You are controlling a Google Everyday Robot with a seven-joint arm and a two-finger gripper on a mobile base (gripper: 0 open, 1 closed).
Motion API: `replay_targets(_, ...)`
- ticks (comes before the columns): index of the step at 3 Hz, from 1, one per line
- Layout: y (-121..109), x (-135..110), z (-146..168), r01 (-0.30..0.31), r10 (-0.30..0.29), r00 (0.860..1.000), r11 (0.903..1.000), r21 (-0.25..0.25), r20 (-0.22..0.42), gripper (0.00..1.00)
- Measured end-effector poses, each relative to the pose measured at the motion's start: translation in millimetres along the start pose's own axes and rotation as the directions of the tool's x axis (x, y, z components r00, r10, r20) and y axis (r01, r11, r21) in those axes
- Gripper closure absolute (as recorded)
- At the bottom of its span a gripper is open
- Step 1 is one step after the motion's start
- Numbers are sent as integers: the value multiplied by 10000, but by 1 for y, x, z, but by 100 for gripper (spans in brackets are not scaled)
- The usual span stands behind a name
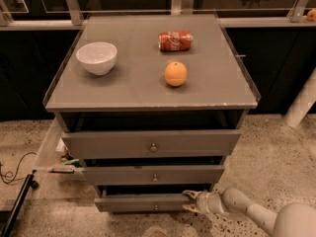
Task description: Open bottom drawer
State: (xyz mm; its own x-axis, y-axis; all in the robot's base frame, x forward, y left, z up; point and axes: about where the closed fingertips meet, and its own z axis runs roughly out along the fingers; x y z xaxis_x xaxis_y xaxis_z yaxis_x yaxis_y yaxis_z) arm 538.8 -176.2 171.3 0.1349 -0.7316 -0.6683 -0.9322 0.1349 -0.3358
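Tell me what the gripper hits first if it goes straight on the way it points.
The gripper, at the lower right of the view, points at the bottom drawer. It would meet that drawer front's right end first. It may already touch it, as depth is unclear.

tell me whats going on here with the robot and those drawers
A robot arm reaches in low from the right, working on the grey cabinet. Its claw is at the right end of the bottom drawer, well to the side of the small round knob in the middle. The drawer looks only slightly out, with a dark gap above its front. On top sit a white bowl, a red can on its side and an orange, all untouched.
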Motion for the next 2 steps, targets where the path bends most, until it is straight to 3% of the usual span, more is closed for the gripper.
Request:
replay_targets(1, 4, 12, 2, -171, 172, 9998, 9998, 44, -135, 3)
replay_targets(2, 4, 12, 2, -174, 174, 9998, 9998, 45, -135, 0)
